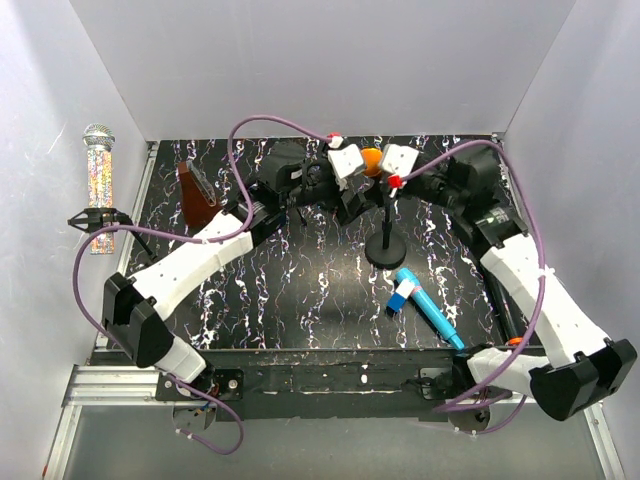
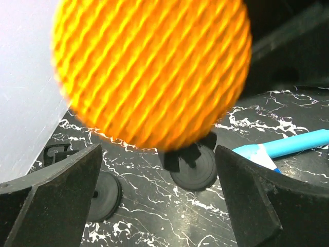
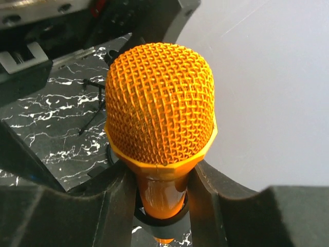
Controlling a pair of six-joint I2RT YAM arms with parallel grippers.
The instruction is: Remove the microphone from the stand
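Note:
The orange microphone (image 1: 371,160) stands upright in the black clip (image 3: 159,222) of the stand, whose pole (image 1: 389,212) rises from a round base (image 1: 386,250). My right gripper (image 3: 162,191) is shut on the microphone's handle just under the mesh head (image 3: 159,103); in the top view it (image 1: 386,182) reaches in from the right. My left gripper (image 2: 157,154) is open, its fingers (image 2: 67,190) wide apart on either side below the blurred orange head (image 2: 151,67), with the stand base (image 2: 194,167) beneath. In the top view it (image 1: 352,188) is just left of the microphone.
A blue microphone (image 1: 428,305) lies on the black marbled table in front of the stand, also in the left wrist view (image 2: 288,145). A brown object (image 1: 197,195) stands at back left. A glittery microphone (image 1: 99,180) in a small holder sits beside the left wall. A second black disc (image 2: 105,195) lies nearby.

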